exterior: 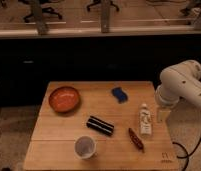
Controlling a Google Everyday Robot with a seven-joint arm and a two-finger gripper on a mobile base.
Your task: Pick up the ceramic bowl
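Note:
The ceramic bowl (64,98) is wide, shallow and orange-red inside with a darker rim. It sits upright on the wooden table (59,137), near the table's far left corner. My white arm (181,85) hangs over the table's right edge. My gripper (161,115) points down just off that edge, next to a white bottle, far to the right of the bowl. It holds nothing that I can see.
A small white cup (85,147) stands near the front. A dark striped packet (100,125) lies mid-table. A blue sponge (119,94) lies at the back. A white bottle (145,120) and a brown-red stick (136,139) lie at the right. Chair legs stand beyond.

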